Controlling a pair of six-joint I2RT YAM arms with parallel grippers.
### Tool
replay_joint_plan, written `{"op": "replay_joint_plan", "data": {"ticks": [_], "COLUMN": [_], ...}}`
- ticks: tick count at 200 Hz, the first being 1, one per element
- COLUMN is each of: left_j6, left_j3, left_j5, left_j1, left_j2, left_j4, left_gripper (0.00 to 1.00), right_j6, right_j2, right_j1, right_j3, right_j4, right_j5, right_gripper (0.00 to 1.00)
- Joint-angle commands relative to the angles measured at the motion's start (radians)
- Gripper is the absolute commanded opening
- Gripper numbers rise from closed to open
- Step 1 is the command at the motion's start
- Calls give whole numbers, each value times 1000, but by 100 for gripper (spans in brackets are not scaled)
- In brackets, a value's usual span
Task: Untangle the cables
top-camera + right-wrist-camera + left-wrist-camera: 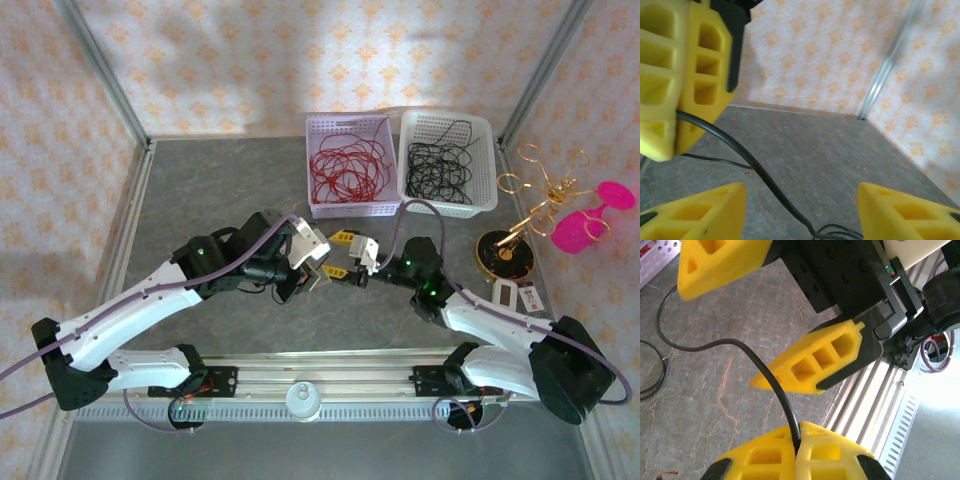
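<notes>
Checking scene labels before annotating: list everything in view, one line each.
left basket: one, white, far centre
right basket: one, white, right of the first
red cables: bundle, red, in left basket
black cables: bundle, black, in right basket
loose cable: one, black, trailing over the table from the left pincer
gold stand: one, gold wire on dark base, far right
pink discs: two, pink, by the stand
tag: one, white, near right arm
table: one, grey
left pincer: yellow, shut on loose cable
right pincer: yellow, open, facing left pincer
</notes>
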Motion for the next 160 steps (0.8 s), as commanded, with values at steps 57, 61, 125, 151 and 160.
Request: {"op": "replay_joint_plan", "data": {"ticks": [57, 61, 125, 151, 160], "left_j6": [13, 12, -32, -67, -85], "left_j3": [-27, -29, -56, -71, -74], "left_j5": [24, 25, -167, -297, -348], "left_j1": [-2, -2, -2, 0, -1], "left_j2": [-25, -25, -36, -68, -86], "left_j4": [6, 8, 69, 123, 142], "left_gripper": [0, 0, 25, 51, 57], "right_j6": [-40, -35, 96, 180, 220], "right_j2": [37, 36, 25, 16, 5], "right_j1": [7, 7, 7, 8, 7], "right_j3": [79, 78, 116, 161, 169], "right_j4": [-88, -83, -133, -228, -253], "right_j5": [3, 16, 201, 315, 364], "right_gripper": [45, 42, 0, 0, 0]}}
